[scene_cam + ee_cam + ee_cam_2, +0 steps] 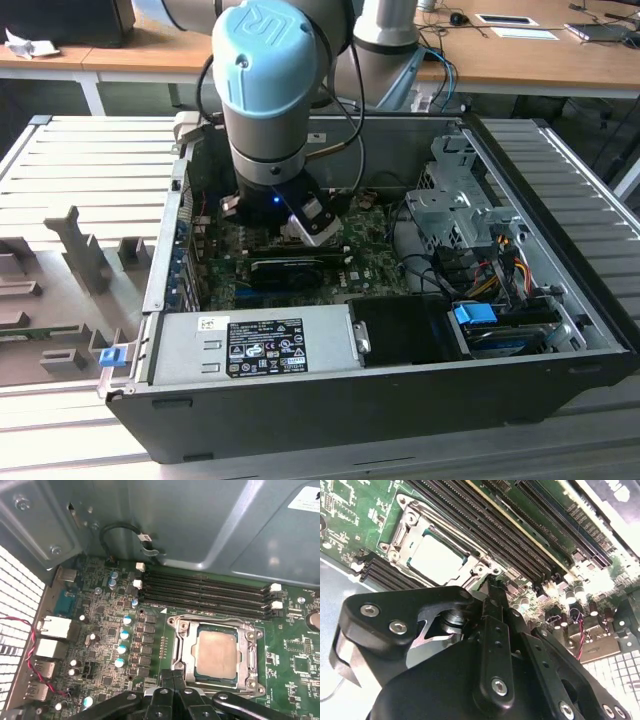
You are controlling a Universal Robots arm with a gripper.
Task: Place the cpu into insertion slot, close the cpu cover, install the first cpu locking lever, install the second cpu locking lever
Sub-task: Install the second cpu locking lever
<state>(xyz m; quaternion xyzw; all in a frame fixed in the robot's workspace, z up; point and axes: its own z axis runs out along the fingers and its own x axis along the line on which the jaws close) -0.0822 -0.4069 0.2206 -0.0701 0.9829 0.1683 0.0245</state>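
Gripper [172,680] fingers pinched together, holding nothing, tips at the cpu cover [250,652] edge. Cpu [216,654] sits in insertion slot [402,527], cover down; RAM slots [205,591] just beside.

A green motherboard [295,665] lies inside an open computer case [560,375]. Four black memory slots [210,592] run side by side on it, and a grey power supply [250,345] sits along the case's near wall.
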